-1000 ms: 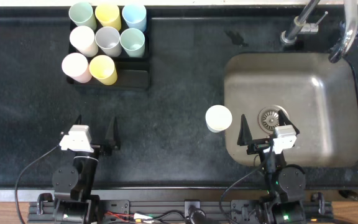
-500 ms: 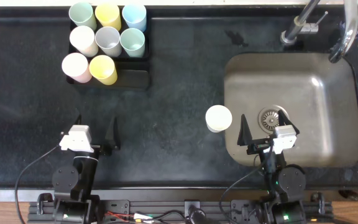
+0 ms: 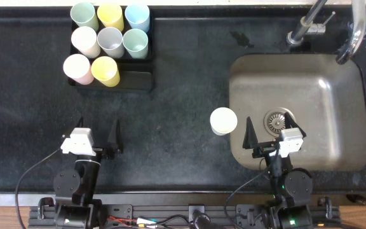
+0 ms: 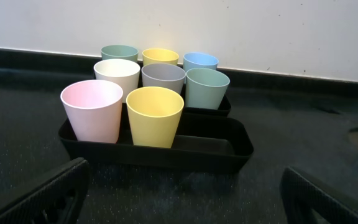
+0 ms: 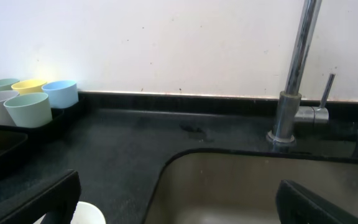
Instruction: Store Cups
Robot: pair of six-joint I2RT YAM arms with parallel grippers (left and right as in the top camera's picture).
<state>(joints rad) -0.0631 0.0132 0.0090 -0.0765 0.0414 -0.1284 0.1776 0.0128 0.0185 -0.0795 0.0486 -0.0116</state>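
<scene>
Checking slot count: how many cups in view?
9. Eight stand in the black tray: back row sage, yellow, blue; middle cream, grey, mint; front pink, second yellow. One white cup sits loose on the counter beside the sink. None appear hidden.

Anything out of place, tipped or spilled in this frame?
One white cup stands alone on the counter beside the sink, apart from the black tray holding eight cups; one tray slot is empty. Nothing looks tipped or spilled.

A dark speckled countertop [image 3: 183, 83]. A black tray [image 3: 138, 81] sits at its far left corner. A steel sink [image 3: 323, 89] is set into the right half, with a faucet [image 3: 304, 28] at the far edge. One white cup [image 3: 223, 121] stands upright just beside the sink's left rim.
</scene>
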